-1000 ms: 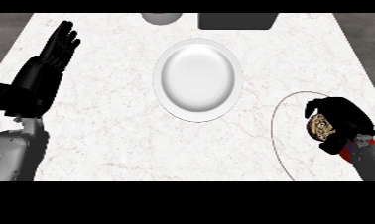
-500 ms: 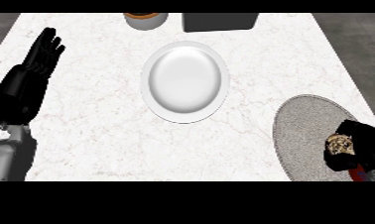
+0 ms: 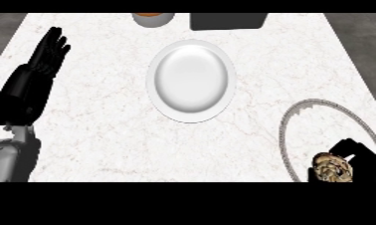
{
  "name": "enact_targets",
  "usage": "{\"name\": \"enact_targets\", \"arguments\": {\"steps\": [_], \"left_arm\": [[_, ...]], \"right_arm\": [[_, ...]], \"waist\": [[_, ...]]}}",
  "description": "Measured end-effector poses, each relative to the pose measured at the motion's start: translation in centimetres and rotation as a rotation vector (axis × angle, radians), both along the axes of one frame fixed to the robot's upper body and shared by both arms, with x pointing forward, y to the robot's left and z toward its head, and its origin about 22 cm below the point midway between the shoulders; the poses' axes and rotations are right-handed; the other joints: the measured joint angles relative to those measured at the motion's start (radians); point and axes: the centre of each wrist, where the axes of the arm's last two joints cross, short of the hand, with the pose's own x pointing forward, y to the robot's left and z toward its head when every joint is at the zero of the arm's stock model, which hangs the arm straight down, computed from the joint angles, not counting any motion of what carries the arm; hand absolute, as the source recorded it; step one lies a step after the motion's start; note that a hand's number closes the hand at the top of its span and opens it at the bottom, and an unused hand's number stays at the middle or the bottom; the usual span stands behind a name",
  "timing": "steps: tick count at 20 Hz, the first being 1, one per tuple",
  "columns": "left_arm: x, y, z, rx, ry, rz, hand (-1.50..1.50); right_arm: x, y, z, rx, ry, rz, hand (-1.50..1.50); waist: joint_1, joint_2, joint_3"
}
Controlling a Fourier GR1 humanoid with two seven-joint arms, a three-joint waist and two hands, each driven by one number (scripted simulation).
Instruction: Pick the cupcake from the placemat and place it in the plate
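Cupcake [image 3: 332, 169] in R hand [image 3: 349, 148] at placemat [image 3: 316, 129], plate [image 3: 192, 79] mid-counter

You are looking through a single head camera, peering steeply down at the counter [image 3: 95, 119] from its near edge toward its far edge. The plate [image 3: 192, 79] is sitting mid-frame, and the placemat [image 3: 283, 129] is running off near the right corner.
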Motion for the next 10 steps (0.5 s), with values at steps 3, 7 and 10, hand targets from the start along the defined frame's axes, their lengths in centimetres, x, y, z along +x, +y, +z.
{"name": "enact_targets", "arguments": {"steps": [3,7,10], "left_arm": [[-0.1,-0.4,0.2,0.005,0.001,-0.018,0.0],[0.6,-1.0,0.4,0.006,-0.015,-0.026,0.0],[0.7,-0.8,0.4,0.004,-0.014,-0.035,0.0]], "right_arm": [[-0.5,2.9,2.7,0.053,-0.126,0.068,1.5],[-1.2,6.4,5.9,0.132,-0.257,0.152,1.5],[-0.7,8.9,7.8,0.169,-0.305,0.205,1.5]], "waist": [[0.018,0.003,0.002],[0.03,0.008,0.003],[0.041,0.01,0.003]]}}
